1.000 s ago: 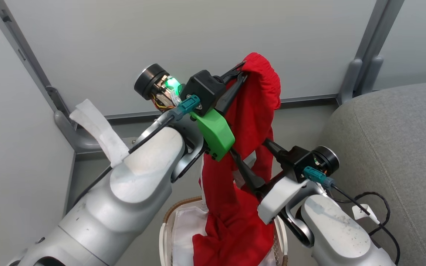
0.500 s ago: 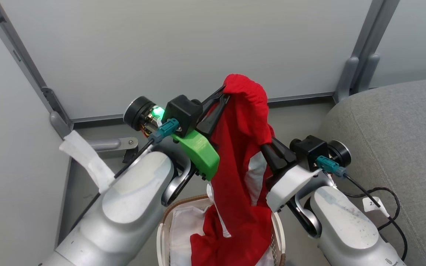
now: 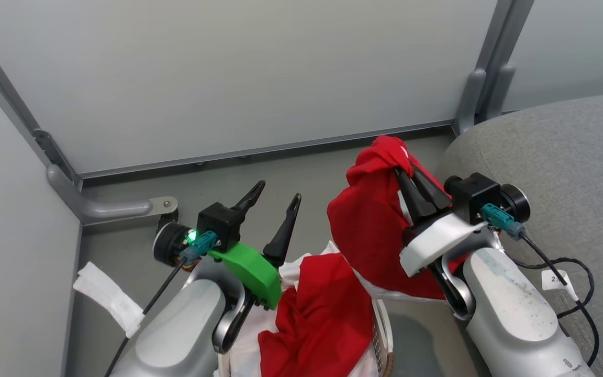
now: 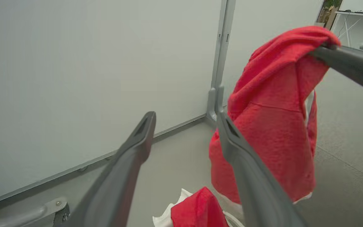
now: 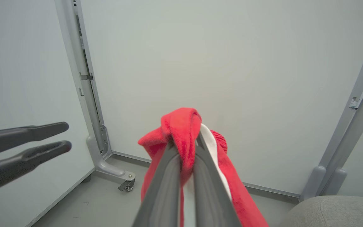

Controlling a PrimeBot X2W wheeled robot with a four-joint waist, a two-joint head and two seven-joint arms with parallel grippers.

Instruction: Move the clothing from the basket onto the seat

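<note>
- The left gripper (image 3: 278, 191) was clenched on the top of the clothing (image 3: 369, 230) one second ago; now its fingers are spread and hold nothing.
- It is also lower now, just above the basket (image 3: 382, 335).
- The right gripper (image 3: 407, 172) was spread beside the fabric before; now it is pinched on the upper fold of the red garment.
- The garment hangs from the right fingers, close to the rounded edge of the seat (image 3: 568, 157) and not yet on it.
- More red fabric lies in the basket, on the white lining (image 3: 301, 267).
- The head camera has also shifted.
</note>
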